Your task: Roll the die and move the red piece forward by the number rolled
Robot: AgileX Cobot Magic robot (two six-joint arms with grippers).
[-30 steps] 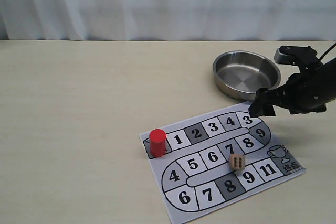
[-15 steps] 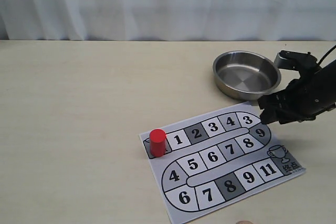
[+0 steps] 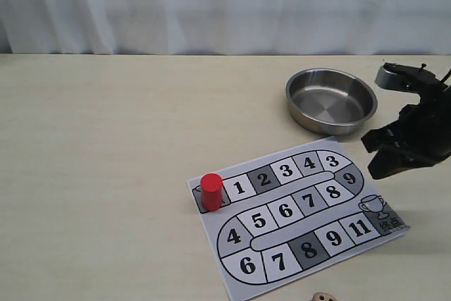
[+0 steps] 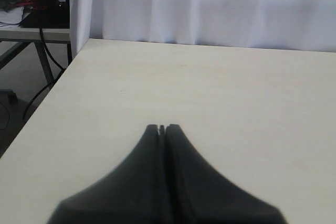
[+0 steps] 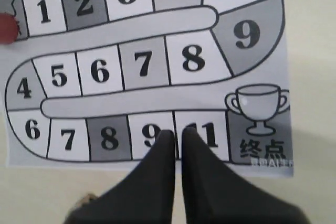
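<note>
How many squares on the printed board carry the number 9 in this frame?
2. One 9 square sits on the bend nearest the steel bowl; the other 9 square is in the bottom row, between 8 and 11. The whole board shows, none hidden.

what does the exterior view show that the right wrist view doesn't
Only the exterior view: the steel bowl, the white curtain, the red piece whole. Only the right wrist view: the right claw plainly shut, tips against squares 9 and 11. Both: the numbered board, part of the red piece, the right claw, perhaps the die, a beige blur in the wrist view.
</note>
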